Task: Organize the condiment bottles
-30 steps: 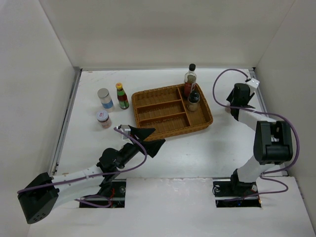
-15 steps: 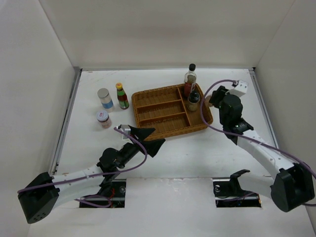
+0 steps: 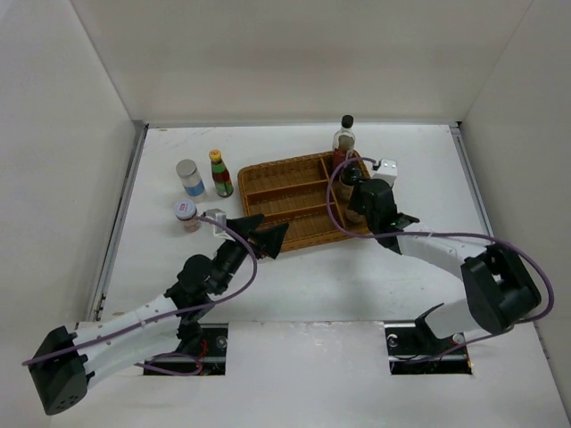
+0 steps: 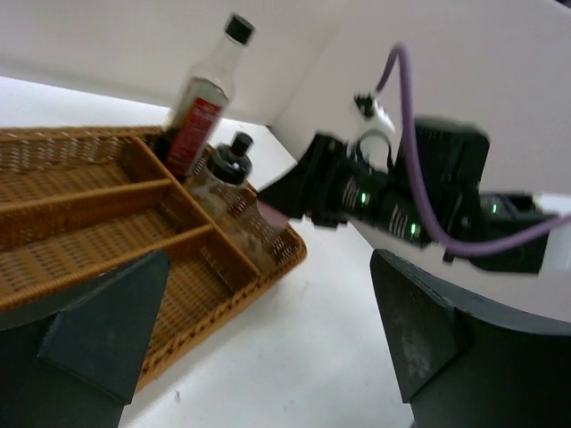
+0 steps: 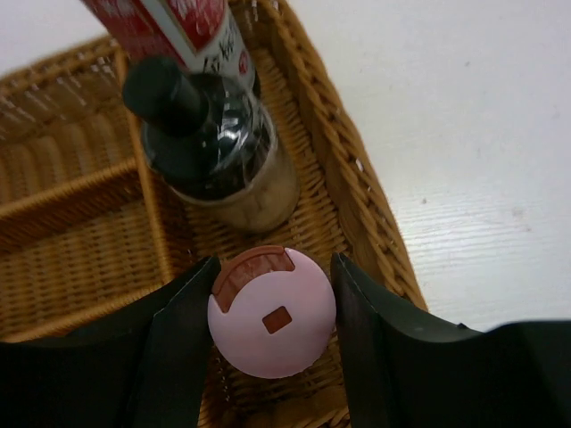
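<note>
Three condiment containers are seen from above on the counter (image 3: 428, 174), left of the wicker tray (image 3: 290, 194): a silver-lidded jar (image 3: 188, 178), a green bottle (image 3: 219, 175) and a white-lidded jar (image 3: 186, 214). A tall clear bottle (image 3: 343, 135) and a brown shaker (image 3: 349, 181) are stood in the tray's right compartment, over which the right end effector (image 3: 359, 207) is held. The left end effector (image 3: 261, 234) is spread wide at the tray's near edge, with nothing in it.

From the left wrist, both fingers (image 4: 107, 330) are seen far apart, with the tray and the two bottles beyond them.

From the right wrist, the pink-capped shaker (image 5: 272, 312) is gripped between the half-closed fingers (image 5: 178, 339), its cap pressed on both sides. It is held over the right compartment, just beside the brown shaker; whether its base rests on the wicker cannot be told.
</note>
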Tool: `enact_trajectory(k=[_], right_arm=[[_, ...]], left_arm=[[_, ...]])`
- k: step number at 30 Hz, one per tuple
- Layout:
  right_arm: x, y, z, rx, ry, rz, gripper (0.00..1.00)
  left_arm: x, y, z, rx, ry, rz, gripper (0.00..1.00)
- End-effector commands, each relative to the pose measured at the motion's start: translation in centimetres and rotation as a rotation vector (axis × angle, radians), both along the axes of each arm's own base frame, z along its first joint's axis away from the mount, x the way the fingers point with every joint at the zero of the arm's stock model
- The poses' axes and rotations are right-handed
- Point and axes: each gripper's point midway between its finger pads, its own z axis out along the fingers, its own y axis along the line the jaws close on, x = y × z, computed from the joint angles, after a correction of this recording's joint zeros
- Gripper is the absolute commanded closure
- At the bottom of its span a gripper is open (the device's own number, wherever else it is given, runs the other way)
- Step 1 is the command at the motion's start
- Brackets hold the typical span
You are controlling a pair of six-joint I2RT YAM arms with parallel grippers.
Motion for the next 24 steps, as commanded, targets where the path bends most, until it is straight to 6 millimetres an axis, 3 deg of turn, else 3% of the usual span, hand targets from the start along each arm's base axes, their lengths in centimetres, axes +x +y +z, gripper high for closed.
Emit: enact_trajectory(k=[1, 5, 10, 15, 17, 20, 22, 24], right_arm=[[0.3, 1.2, -0.5, -0.003, -0.025, 0.011, 0.48], [0.2, 1.7, -1.2, -0.004, -0.009, 0.024, 0.39], [-1.1, 2.4, 1.2, 0.056, -0.063, 0.046, 0.11], [-4.3, 1.4, 6.1, 0.171, -0.194, 0.054, 0.00], [-5.8, 0.5, 7.6, 0.220, -0.248, 0.046, 0.00], [-7.8, -0.7, 9.0, 0.312, -0.320, 0.042, 0.02], [-8.7, -1.3, 9.6, 0.366, -0.360, 0.040, 0.16], [-9.2, -1.8, 9.8, 0.403, -0.396, 0.036, 0.47]], left_arm=[[2.2, 2.5, 2.3, 0.009, 0.048, 0.171, 0.00], [4.2, 5.5, 3.6, 0.033, 0.094, 0.330, 0.00], [6.5, 8.2, 5.9, 0.046, 0.110, 0.449, 0.01], [9.4, 9.9, 6.5, 0.130, 0.172, 0.547, 0.27], [11.0, 10.5, 5.8, 0.186, 0.210, 0.581, 0.31], [13.5, 11.9, 4.5, 0.257, 0.253, 0.641, 0.29], [15.2, 13.3, 3.8, 0.294, 0.276, 0.696, 0.28], [16.7, 14.3, 3.3, 0.320, 0.299, 0.728, 0.28]])
